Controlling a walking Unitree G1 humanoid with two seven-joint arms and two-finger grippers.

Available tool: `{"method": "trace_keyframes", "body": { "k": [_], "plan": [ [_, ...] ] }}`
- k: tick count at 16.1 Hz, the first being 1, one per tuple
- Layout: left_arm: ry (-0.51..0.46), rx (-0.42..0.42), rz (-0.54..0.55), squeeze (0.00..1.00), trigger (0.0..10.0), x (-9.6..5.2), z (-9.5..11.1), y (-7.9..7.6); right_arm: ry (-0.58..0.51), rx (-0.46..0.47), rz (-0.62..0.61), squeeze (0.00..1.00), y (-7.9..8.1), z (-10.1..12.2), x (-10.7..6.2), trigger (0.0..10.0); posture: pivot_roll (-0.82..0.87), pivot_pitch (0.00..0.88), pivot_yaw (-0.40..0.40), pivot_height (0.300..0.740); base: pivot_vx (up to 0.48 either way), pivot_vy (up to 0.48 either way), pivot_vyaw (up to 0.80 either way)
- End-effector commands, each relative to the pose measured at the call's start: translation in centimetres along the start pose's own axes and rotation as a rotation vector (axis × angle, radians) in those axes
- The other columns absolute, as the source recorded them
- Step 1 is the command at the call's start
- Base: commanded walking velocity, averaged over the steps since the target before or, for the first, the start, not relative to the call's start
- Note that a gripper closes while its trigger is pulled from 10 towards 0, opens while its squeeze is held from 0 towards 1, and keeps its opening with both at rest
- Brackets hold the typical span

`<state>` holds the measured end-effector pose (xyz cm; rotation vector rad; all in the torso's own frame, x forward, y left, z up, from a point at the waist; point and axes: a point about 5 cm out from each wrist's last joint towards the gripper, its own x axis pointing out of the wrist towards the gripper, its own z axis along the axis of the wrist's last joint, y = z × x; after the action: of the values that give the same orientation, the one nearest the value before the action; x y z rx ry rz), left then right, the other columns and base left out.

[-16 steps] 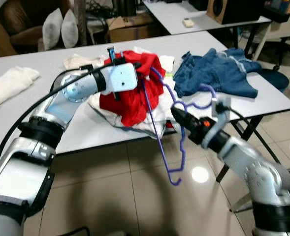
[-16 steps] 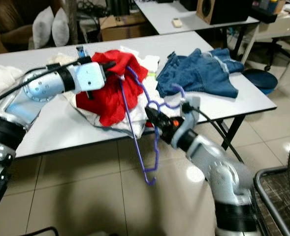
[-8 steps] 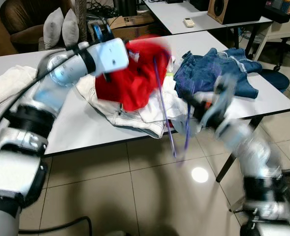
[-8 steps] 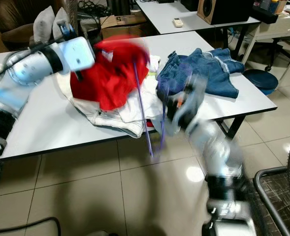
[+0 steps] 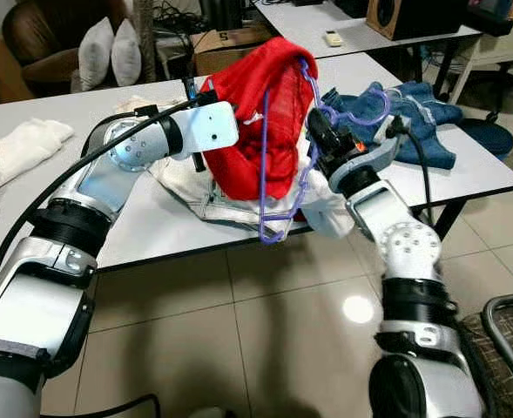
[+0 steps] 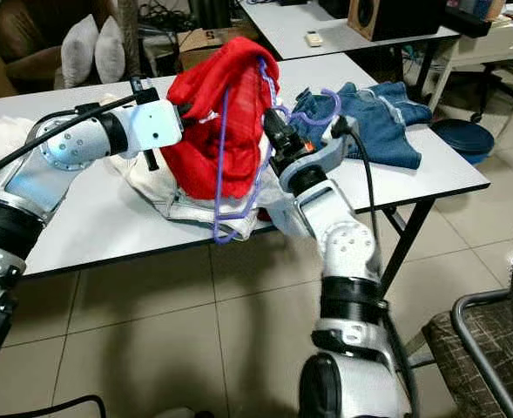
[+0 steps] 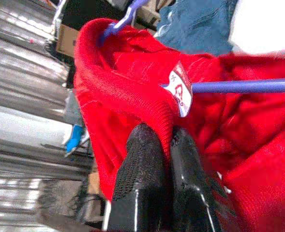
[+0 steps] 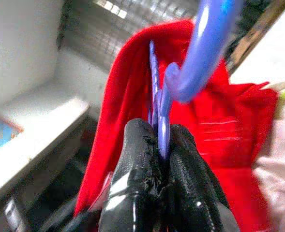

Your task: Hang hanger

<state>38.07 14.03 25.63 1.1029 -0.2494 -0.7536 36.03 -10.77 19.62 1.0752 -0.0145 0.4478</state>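
A purple hanger (image 5: 273, 148) hangs partly inside a red garment (image 5: 260, 113) held up above the white table (image 5: 108, 235). My right gripper (image 8: 159, 145) is shut on the hanger near its hook (image 5: 361, 109), just right of the garment. My left gripper (image 7: 169, 140) is shut on the red garment's collar edge beside its white label (image 7: 181, 89), holding the cloth from the left. One purple hanger bar (image 7: 244, 86) runs across inside the garment.
White clothes (image 5: 195, 187) lie under the red garment; blue jeans (image 5: 413, 117) lie at the table's right end. More white cloth (image 5: 21, 144) lies at the left. A chair (image 6: 491, 348) stands at lower right. Another table and a sofa with cushions are behind.
My right gripper has lifted: the red garment is raised off the pile and the hanger, which hung below the table edge, now sits up inside it. The right arm swung up and left.
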Motion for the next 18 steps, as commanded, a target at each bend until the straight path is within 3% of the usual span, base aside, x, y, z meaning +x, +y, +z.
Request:
{"method": "trace_keyframes", "body": {
  "k": [1, 2, 3, 6, 10, 15, 17, 18],
  "plan": [
    [-0.029, -0.037, -0.024, 0.0, 2.0, -0.3, 0.5, 0.9, -0.066, 0.014, -0.007, 0.0, 0.2, 0.5, 0.8, 10.0, -0.13, 0.0, 0.133, 0.74, 0.0, 0.0, 0.0],
    [-0.038, -0.053, -0.043, 0.0, 2.0, -0.4, 0.6, 0.9, -0.077, 0.027, -0.013, 0.0, 0.1, 0.5, 1.0, 10.0, -0.13, 0.0, 0.133, 0.74, 0.0, 0.0, 0.0],
    [-0.035, -0.062, -0.138, 0.0, 2.3, -0.9, 0.5, 0.7, -0.101, 0.059, -0.014, 0.0, 0.3, 0.4, 1.7, 10.0, -0.12, 0.0, 0.134, 0.74, 0.0, 0.0, 0.0],
    [0.044, -0.045, -0.303, 0.0, 2.5, -2.1, -0.6, 0.1, -0.154, 0.103, -0.026, 0.0, 0.7, 0.7, 2.6, 10.0, -0.12, 0.0, 0.133, 0.74, 0.0, 0.0, 0.0],
    [0.08, -0.093, -0.486, 0.0, 2.5, -3.5, -1.4, -1.7, -0.248, 0.248, -0.054, 0.0, 0.4, 1.5, 3.1, 10.0, -0.12, 0.0, 0.12, 0.74, 0.0, 0.0, 0.0],
    [0.043, -0.134, -0.501, 0.0, 1.6, -3.5, -0.8, -2.4, -0.341, 0.446, -0.1, 0.0, 0.0, 1.9, 3.8, 10.0, -0.12, 0.0, 0.102, 0.74, 0.0, 0.0, 0.0],
    [-0.014, -0.192, -0.501, 0.0, 0.0, -3.4, -0.1, -2.8, -0.34, 0.345, -0.147, 0.0, -0.2, 2.0, 4.0, 10.0, -0.12, 0.0, 0.097, 0.74, 0.0, 0.0, 0.0],
    [-0.039, -0.211, -0.507, 0.0, 0.0, -3.4, 0.2, -2.8, -0.349, 0.329, -0.161, 0.0, -0.2, 2.1, 4.0, 10.0, -0.12, 0.0, 0.097, 0.74, 0.0, 0.0, 0.0]
  ]
}}
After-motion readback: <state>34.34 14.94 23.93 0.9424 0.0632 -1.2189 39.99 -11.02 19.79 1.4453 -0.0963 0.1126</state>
